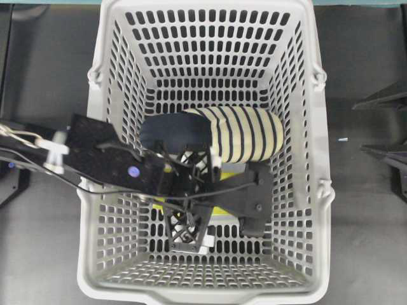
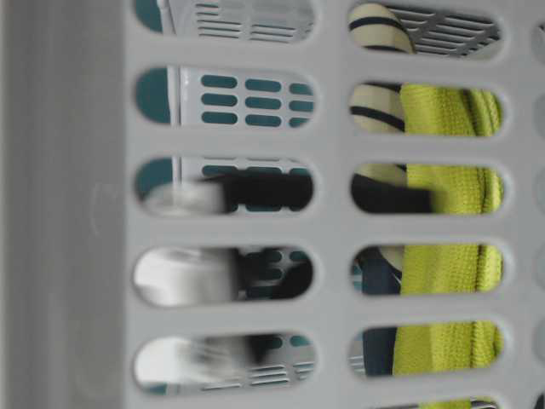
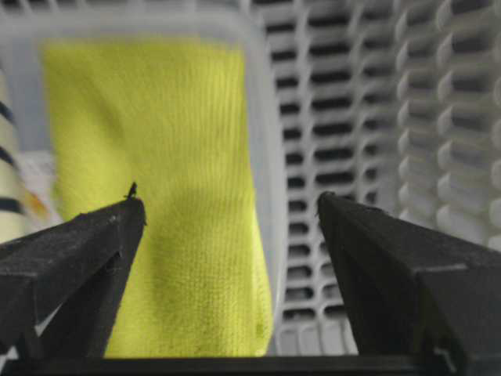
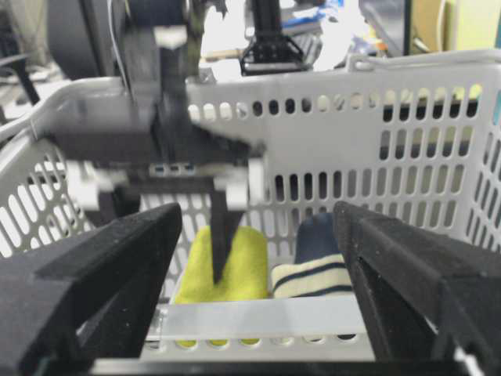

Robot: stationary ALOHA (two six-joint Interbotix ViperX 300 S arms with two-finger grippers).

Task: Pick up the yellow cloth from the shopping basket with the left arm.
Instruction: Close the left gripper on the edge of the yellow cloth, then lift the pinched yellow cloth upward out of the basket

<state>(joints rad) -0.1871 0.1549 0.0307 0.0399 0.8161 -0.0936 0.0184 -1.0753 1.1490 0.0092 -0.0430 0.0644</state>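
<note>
The yellow cloth (image 3: 156, 196) lies folded on the floor of the grey shopping basket (image 1: 102, 146), beside the striped slipper (image 1: 241, 133). The left arm reaches in from the left and hides most of the cloth (image 1: 220, 210) from overhead. My left gripper (image 3: 231, 211) is open and empty, low over the cloth's right edge, with one finger over the cloth and one over the bare lattice floor. In the right wrist view one left finger (image 4: 223, 243) points down at the cloth (image 4: 246, 270). My right gripper (image 4: 257, 215) is open and empty, outside the basket wall.
The navy-and-cream slipper (image 4: 317, 266) lies against the cloth's side, also seen at table level (image 2: 379, 111) next to the cloth (image 2: 447, 281). The basket walls (image 3: 438, 117) rise close on the gripper's right. Dark equipment (image 1: 388, 152) sits at the right edge.
</note>
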